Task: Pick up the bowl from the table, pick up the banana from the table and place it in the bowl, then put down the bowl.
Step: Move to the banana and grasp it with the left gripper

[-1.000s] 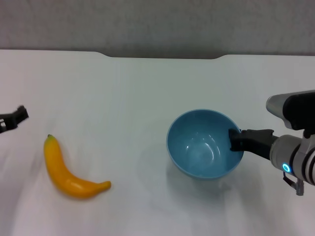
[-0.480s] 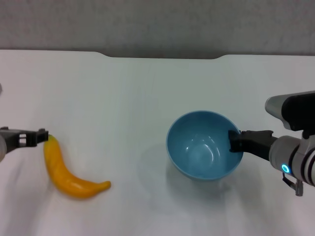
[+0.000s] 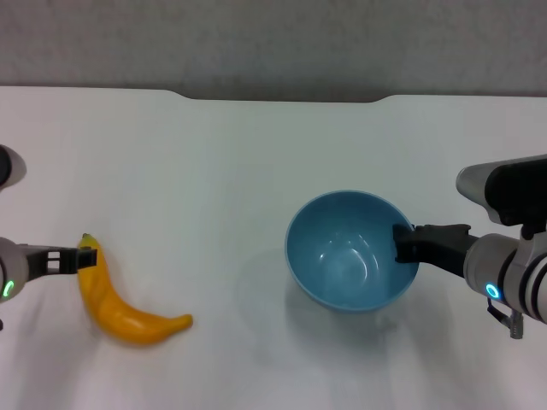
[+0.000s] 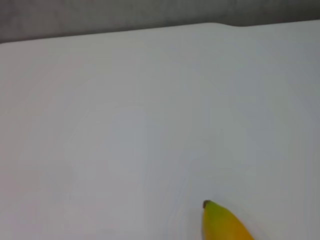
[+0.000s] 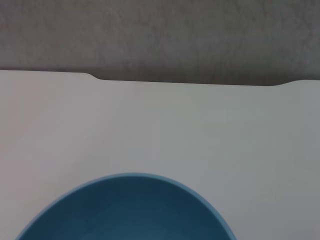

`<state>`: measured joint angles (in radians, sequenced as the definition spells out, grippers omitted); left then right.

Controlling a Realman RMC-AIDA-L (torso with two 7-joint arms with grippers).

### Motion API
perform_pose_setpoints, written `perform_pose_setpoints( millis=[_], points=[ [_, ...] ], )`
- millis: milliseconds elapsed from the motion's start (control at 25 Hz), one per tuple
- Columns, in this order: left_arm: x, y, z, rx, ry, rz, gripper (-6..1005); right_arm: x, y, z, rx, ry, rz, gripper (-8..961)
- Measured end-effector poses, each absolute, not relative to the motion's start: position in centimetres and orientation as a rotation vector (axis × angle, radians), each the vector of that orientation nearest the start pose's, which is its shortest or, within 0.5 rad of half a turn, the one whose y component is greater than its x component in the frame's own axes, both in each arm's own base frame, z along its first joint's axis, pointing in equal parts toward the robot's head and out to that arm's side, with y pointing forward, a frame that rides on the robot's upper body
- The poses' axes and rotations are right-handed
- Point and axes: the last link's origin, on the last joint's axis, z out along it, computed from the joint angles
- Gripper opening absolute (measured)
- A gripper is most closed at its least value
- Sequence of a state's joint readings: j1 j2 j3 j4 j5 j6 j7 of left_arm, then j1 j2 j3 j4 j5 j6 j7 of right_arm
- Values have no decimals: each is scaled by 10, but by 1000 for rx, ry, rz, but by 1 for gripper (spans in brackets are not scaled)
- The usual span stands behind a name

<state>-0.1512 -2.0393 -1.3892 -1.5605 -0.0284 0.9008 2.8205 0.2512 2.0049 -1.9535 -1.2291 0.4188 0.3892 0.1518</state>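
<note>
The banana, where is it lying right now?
In the head view the banana lies on the white table at the robot's left, apart from the blue bowl, with the left end effector at its stem end.

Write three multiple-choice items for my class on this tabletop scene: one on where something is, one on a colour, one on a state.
1. Where is the left gripper?
A. at the banana's stem end
B. inside the bowl
C. at the table's far edge

2. What colour is the bowl?
A. red
B. light blue
C. white

3. What does the bowl hold?
A. the banana
B. nothing
C. a spoon

Answers:
1. A: in the head view the left gripper's tips are above the upper end of the banana, which lies on the table.
2. B: both the head view and the right wrist view show it light blue.
3. B: its inside is bare, with the right gripper at its rim.
</note>
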Motion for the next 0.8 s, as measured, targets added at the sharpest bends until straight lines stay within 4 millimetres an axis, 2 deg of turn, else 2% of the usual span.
perform_pose_setpoints(
  millis=[240,560,800],
  points=[
    [-253,337,4,-1766,-1144,113,898,244,349,-56,-2015,1081,198,35],
    [-255,338,2,-1743,-1181,98,901,243,349,-56,-2022,1067,193,35],
    [-261,343,-8,-1735,-1215,80,900,242,349,-56,-2025,1062,193,35]
  ],
)
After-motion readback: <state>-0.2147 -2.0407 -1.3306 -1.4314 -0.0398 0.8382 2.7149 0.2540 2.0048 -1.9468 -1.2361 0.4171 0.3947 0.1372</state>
